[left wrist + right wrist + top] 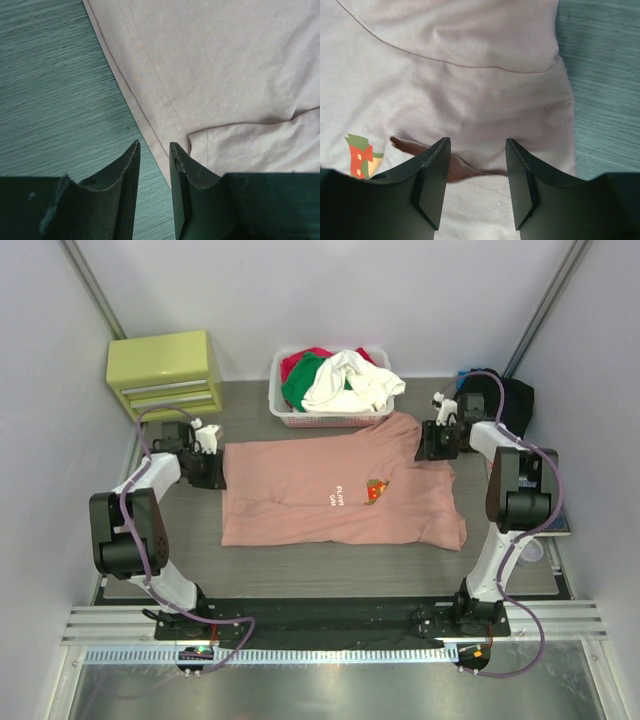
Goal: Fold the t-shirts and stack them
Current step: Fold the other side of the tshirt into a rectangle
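The salmon-pink t-shirt (330, 490) lies spread flat across the table, its small pixel print and text (375, 490) facing up. My left gripper (213, 468) sits at the shirt's left edge. In the left wrist view the gripper (154, 145) is narrowly open, the stitched hem (150, 85) runs down between its tips, and it holds nothing. My right gripper (432, 443) hovers over the shirt's far right corner. In the right wrist view it (477, 142) is half open above a fold by the sleeve (510, 45). The black t-shirt (515, 400) lies bunched at the back right, behind the right arm.
A white basket (290, 415) with red, green and white clothes stands at the back, touching the pink shirt's far edge. A yellow-green drawer unit (165, 370) stands at the back left. White walls close in both sides. A flat dark object (552, 515) lies by the right arm.
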`<state>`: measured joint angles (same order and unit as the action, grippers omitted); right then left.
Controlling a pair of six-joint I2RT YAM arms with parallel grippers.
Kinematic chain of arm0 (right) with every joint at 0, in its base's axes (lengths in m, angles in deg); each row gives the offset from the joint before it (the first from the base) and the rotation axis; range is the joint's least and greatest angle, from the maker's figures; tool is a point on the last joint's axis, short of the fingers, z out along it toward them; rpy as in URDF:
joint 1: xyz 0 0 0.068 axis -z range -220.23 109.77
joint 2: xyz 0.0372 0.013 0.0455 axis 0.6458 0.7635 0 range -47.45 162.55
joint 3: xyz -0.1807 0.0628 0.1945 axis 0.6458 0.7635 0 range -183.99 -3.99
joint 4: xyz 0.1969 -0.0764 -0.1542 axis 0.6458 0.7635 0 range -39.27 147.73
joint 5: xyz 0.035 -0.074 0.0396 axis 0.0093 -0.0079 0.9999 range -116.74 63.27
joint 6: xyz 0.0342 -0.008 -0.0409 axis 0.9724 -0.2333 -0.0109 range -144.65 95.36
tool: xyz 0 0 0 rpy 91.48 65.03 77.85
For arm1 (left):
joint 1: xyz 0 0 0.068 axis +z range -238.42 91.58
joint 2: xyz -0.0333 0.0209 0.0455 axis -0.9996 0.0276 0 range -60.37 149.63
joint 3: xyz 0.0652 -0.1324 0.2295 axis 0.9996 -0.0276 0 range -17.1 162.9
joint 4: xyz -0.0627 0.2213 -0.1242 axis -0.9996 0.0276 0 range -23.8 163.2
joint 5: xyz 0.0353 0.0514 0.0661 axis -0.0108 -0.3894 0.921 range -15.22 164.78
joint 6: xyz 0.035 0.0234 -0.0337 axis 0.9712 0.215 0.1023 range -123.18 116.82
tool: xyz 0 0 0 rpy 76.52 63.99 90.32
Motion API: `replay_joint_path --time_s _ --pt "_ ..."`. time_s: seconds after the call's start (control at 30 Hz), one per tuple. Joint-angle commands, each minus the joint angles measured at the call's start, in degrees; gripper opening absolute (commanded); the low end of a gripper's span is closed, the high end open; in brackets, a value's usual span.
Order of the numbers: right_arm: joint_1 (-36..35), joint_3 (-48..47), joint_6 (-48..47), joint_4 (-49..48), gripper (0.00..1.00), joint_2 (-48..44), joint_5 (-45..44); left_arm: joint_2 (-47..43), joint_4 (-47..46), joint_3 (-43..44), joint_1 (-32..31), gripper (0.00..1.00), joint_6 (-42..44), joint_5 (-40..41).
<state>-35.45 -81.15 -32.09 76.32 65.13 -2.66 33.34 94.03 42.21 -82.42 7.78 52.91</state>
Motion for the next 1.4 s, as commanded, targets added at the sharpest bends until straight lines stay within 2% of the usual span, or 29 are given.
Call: replay_joint_path --time_s 0.0,0.13,0.17,0.23,0.33,0.4,0.53,0.6,0.7,0.83,1.1,1.37 --pt "-0.47 2.19 1.9 -7.12 0.54 -8.32 -4.99 0.68 -1.64 -0.6 -0.29 0.31 0.55 -0.54" --pt "-0.47 6.05 2.87 -10.02 0.54 -16.75 -10.18 -0.19 -2.17 -0.95 -0.29 0.32 0.82 -0.02" --pt "-0.47 6.58 2.26 -11.16 0.55 -19.47 -9.93 -0.2 -2.26 -0.95 -0.29 0.31 0.82 0.07" --pt "-0.56 4.14 2.26 -7.86 0.57 -18.98 -8.08 0.5 -1.48 -0.25 -0.29 0.32 0.2 -0.89" --pt "0.05 -4.55 3.31 0.39 0.6 -14.42 -5.63 1.73 1.16 3.08 -0.29 0.33 -0.15 -2.56" --pt "1.54 -13.65 5.66 5.33 0.61 -7.48 4.07 2.44 4.14 6.86 0.06 0.35 0.11 -4.92" --pt "3.14 -28.8 7.09 16.39 0.61 4.91 14.75 5.78 16.26 14.94 1.12 0.38 4.4 -18.96" --pt "3.13 -35.91 7.26 18.88 0.59 10.97 15.21 6.83 20.93 17.59 1.12 0.38 5.56 -21.01" --pt "3.13 -41.2 8.84 19.77 0.59 16.51 15.3 7.01 22.96 18.12 1.03 0.39 7.58 -22.25" --pt "3.05 -46.05 9.64 20.65 0.59 22.23 16.53 7.54 22.0 16.63 1.12 0.4 8.2 -19.97" --pt "2.96 -56.15 10.6 20.74 0.59 30.24 15.12 7.45 20.77 13.99 1.12 0.4 8.29 -17.33" --pt "2.96 -57.13 11.48 19.59 0.58 34.47 15.38 7.01 20.95 14.61 1.12 0.4 7.32 -15.84"
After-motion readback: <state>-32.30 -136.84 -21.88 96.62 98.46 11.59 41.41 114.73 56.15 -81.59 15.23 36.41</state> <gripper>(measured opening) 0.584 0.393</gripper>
